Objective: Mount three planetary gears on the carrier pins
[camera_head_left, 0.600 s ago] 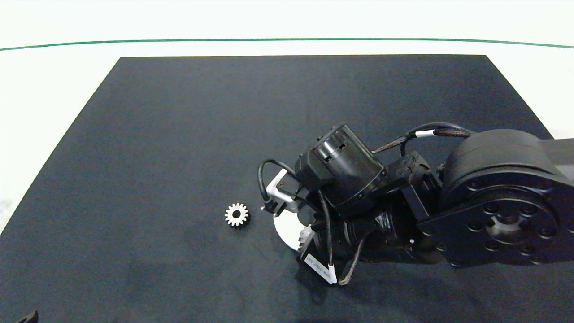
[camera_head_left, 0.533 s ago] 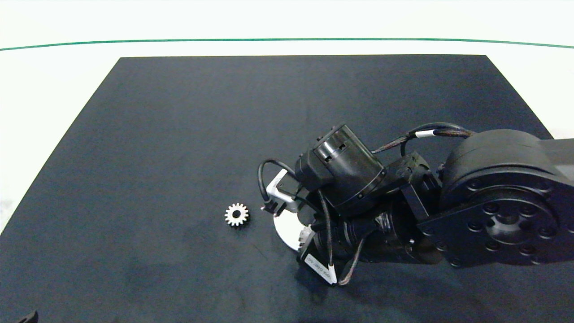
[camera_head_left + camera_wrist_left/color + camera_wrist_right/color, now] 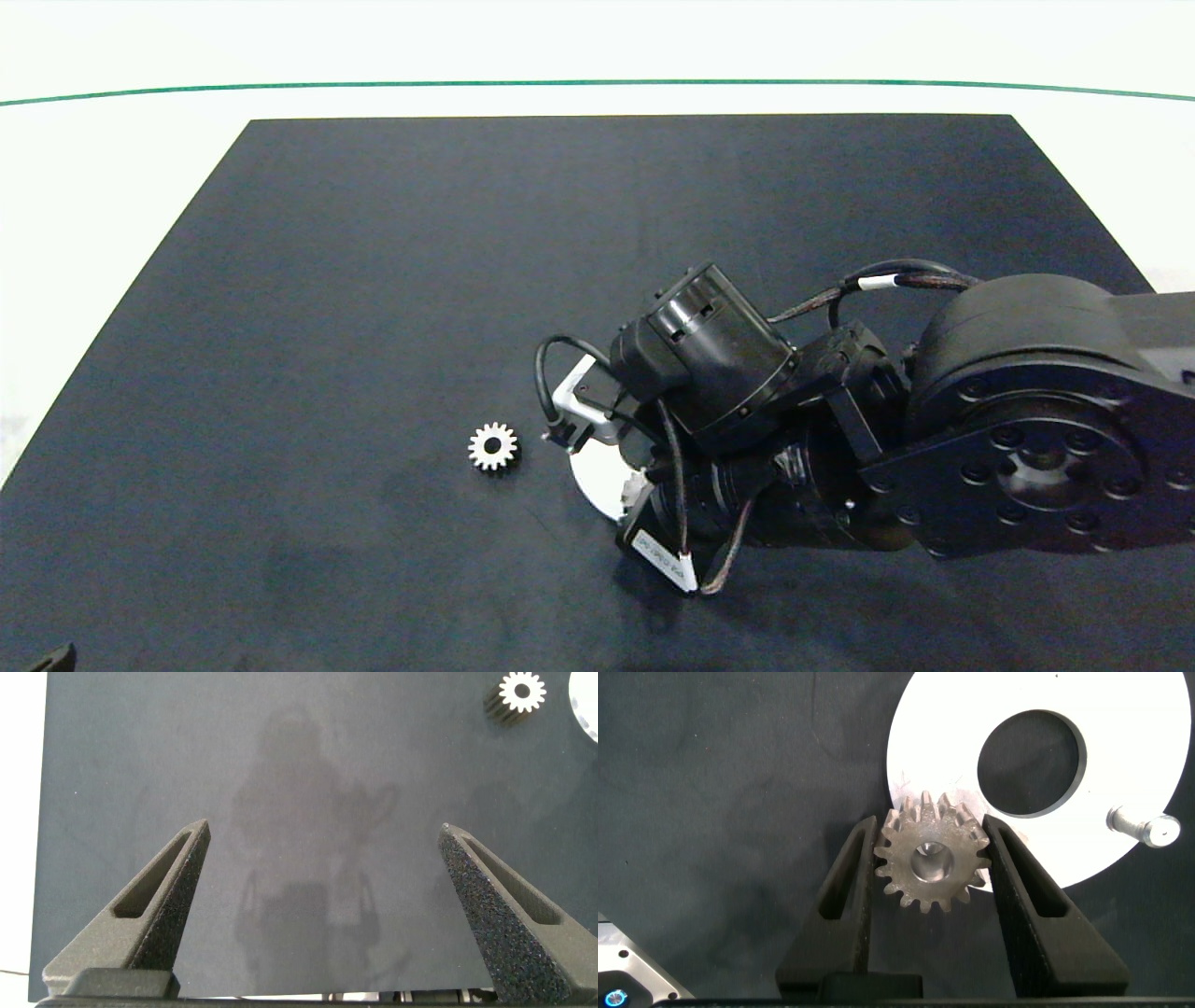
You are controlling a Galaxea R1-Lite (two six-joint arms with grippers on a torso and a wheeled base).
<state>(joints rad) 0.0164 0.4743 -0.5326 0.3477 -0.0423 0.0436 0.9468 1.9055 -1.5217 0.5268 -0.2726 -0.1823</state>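
1. Fingers (image 3: 854, 887) of the right gripper (image 3: 931, 873) clamp a toothed silver planetary gear (image 3: 931, 863) above the white carrier disc's (image 3: 1120, 812) rim, one pin (image 3: 1144, 827) beyond.
2. The left gripper (image 3: 322, 845) hangs spread over bare mat (image 3: 280, 793); a second gear (image 3: 492, 447) lies well beyond its fingertips.

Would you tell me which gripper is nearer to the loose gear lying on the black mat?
Right. The right gripper, shut on another gear over the white disc, sits just beside the loose gear. The left gripper hangs open over bare mat, farther off.
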